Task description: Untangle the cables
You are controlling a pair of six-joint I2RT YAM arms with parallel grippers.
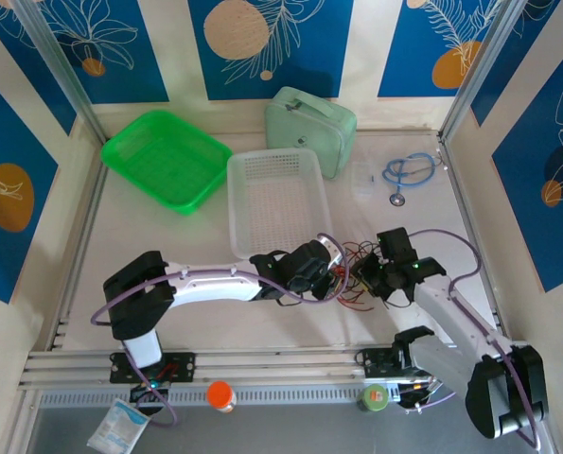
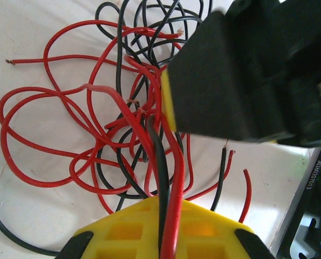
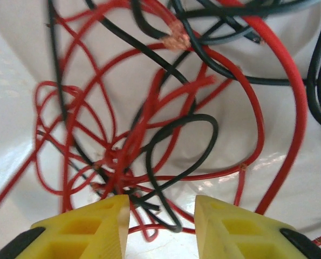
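I've got my left claw clamped on two strands to anchor the cables, my right claw released, straddling the knot.

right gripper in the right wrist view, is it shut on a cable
No, the right gripper has its yellow fingers standing apart, with the cables lying loose beyond the gap.

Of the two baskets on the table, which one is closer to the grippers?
The white basket: its near edge lies just beside the left gripper, while the green basket sits farther back-left.
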